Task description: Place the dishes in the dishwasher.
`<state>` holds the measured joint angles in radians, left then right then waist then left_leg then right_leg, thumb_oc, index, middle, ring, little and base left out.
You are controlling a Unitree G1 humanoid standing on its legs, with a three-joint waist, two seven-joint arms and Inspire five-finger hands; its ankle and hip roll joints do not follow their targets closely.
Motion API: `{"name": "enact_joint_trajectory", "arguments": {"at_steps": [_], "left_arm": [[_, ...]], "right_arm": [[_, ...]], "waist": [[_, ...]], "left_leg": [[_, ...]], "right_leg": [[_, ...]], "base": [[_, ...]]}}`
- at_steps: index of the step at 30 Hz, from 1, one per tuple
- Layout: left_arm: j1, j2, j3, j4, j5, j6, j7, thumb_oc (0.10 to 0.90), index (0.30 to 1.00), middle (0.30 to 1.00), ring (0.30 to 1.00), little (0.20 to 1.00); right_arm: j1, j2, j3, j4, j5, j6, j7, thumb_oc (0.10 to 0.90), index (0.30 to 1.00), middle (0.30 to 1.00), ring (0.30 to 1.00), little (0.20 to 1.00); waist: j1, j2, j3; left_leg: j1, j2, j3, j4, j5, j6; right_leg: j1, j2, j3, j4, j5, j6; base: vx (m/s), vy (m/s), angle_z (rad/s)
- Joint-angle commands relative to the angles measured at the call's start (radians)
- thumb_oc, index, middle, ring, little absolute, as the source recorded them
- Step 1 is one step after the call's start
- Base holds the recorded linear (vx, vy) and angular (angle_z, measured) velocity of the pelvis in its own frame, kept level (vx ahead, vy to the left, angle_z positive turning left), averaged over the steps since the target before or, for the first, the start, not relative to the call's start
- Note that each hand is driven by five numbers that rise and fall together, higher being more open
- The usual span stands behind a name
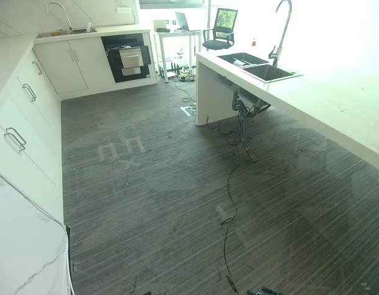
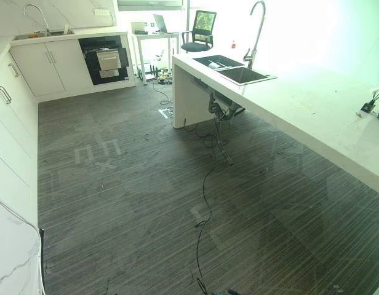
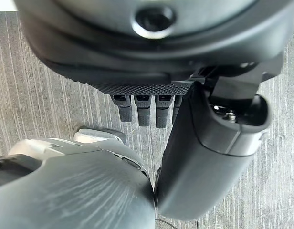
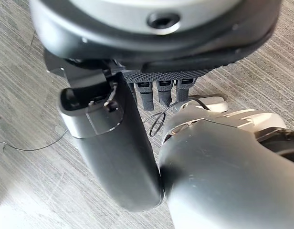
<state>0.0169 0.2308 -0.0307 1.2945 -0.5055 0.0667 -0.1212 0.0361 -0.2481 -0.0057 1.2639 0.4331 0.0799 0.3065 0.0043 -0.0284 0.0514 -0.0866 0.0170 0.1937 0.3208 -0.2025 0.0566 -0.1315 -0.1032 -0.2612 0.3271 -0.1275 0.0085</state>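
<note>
Cabinets in white with silver bar handles [image 1: 29, 92] line the left wall. Past them, at the far wall, sits the black built-in dishwasher with its steel-fronted drawer [image 1: 130, 59], apparently pulled partly out. Dark striped wood-look flooring [image 1: 159, 203] lies between, crossed by thin black cables [image 1: 234, 184] trailing from under the white island counter with a sunken steel sink and tall curved tap [image 1: 266, 70] on the right. No dishes can be made out on any surface; the sink basins are too small to read.

The left hand [image 3: 142, 109] hangs over the floor with relaxed, straight fingers holding nothing, and the right hand [image 4: 159, 93] does likewise.

Likely risks: tripping or snagging on the floor cables while walking, and clipping the island's corner when approaching the sink for dishes.
</note>
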Motion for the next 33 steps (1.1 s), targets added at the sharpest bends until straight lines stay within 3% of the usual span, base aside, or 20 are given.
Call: {"name": "enact_joint_trajectory", "arguments": {"at_steps": [1, 18, 27, 33], "left_arm": [[-0.001, -0.005, 0.007, 0.009, 0.031, -0.005, -0.005, 0.8, 0.9, 0.9, 0.9, 0.9], [-0.005, -0.01, 0.006, 0.002, 0.0, -0.016, -0.003, 0.8, 0.9, 0.9, 0.9, 0.9], [-0.004, -0.007, 0.011, 0.004, -0.01, -0.021, 0.009, 0.8, 0.9, 0.9, 0.9, 0.9], [-0.014, -0.002, 0.044, -0.036, -0.133, -0.031, -0.017, 0.8, 0.9, 0.9, 0.9, 0.9]], "right_arm": [[-0.004, -0.013, 0.025, 0.041, -0.035, -0.005, 0.013, 0.8, 0.9, 0.9, 0.9, 0.9], [-0.008, -0.013, 0.025, 0.043, -0.04, -0.012, 0.008, 0.8, 0.9, 0.9, 0.9, 0.9], [-0.013, -0.012, 0.031, 0.029, -0.03, -0.06, 0.018, 0.8, 0.9, 0.9, 0.9, 0.9], [-0.02, -0.024, 0.031, -0.023, 0.009, -0.125, 0.037, 0.8, 0.9, 0.9, 0.9, 0.9]], "waist": [[-0.004, 0.016, 0.003], [-0.008, 0.025, 0.009], [-0.01, 0.027, 0.007], [-0.012, 0.03, 0.013]], "left_leg": [[0.03, 0.028, 0.043, -0.021, -0.084, -0.063], [0.036, 0.031, 0.044, -0.021, -0.085, -0.065], [0.04, 0.036, 0.044, -0.021, -0.084, -0.07], [0.045, 0.041, 0.044, -0.021, -0.081, -0.076]], "right_leg": [[0.068, -0.02, -0.02, -0.027, -0.085, 0.098], [0.072, -0.017, -0.019, -0.027, -0.089, 0.094], [0.076, -0.012, -0.022, -0.027, -0.095, 0.089], [0.084, -0.008, -0.026, -0.027, -0.098, 0.084]], "base": [[0.0, 0.0, 0.0], [0.0, 0.0, 0.0], [0.0, -0.024, 0.0], [0.02, -0.061, 0.0]]}}
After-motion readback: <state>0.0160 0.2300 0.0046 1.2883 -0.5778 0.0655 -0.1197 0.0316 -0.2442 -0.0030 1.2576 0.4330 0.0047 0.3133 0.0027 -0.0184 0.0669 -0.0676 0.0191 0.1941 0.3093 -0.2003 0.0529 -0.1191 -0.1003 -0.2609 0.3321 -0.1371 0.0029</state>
